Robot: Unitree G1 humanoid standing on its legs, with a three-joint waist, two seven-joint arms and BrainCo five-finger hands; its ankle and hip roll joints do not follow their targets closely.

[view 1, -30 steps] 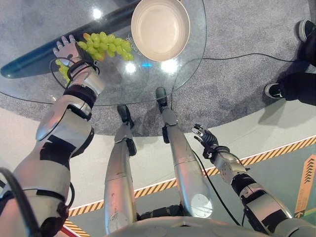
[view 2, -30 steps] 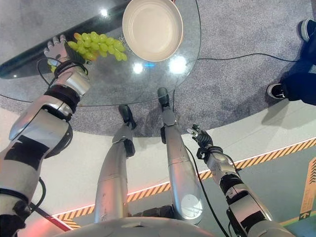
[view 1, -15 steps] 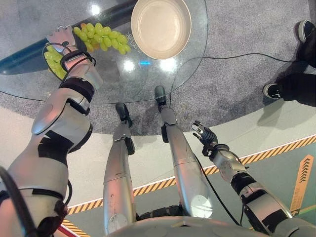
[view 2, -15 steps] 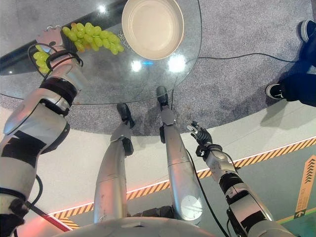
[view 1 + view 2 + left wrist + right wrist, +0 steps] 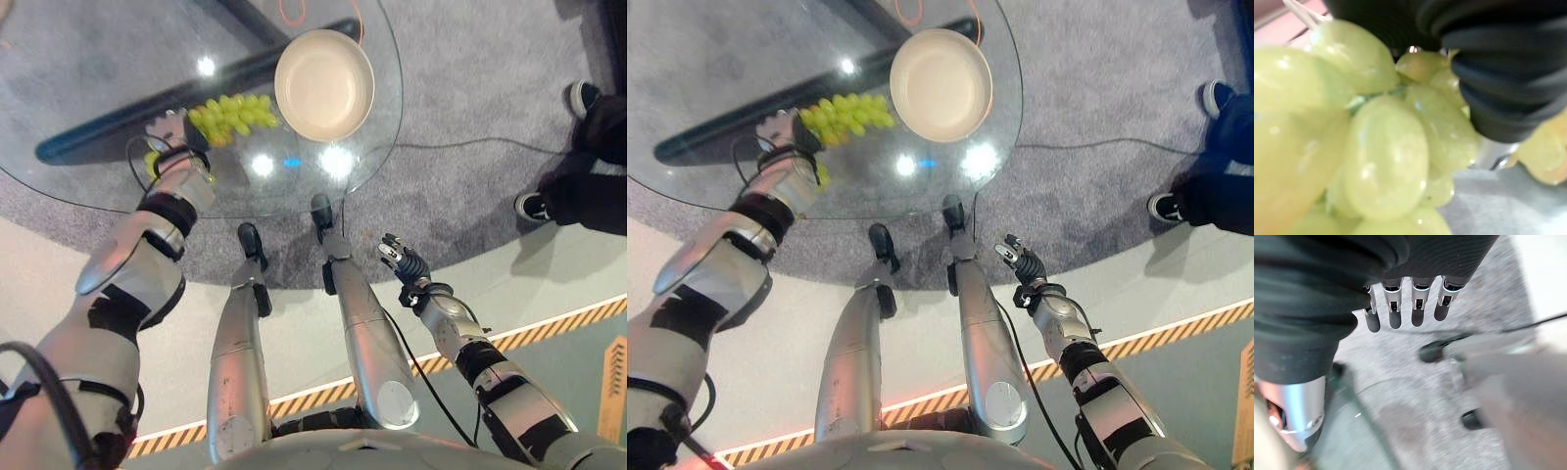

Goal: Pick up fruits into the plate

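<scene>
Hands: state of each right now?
Left hand: at the grapes on the glass table; closed around them.
Right hand: open, holding nothing, low beside the table.

Round glass table (image 5: 88, 186), cream plate (image 5: 324, 84), green grapes (image 5: 233, 115)

Two head cameras, set slightly apart, look steeply down from above on the same glass tabletop (image 5: 78, 186), cream plate (image 5: 324, 84) and grey carpet (image 5: 470, 117), both at a distance. The left wrist camera sits pressed close against green grapes (image 5: 1386, 161). The right wrist camera looks along the right hand (image 5: 1400, 308), past its fingers (image 5: 1395, 318), toward the carpet below.
</scene>
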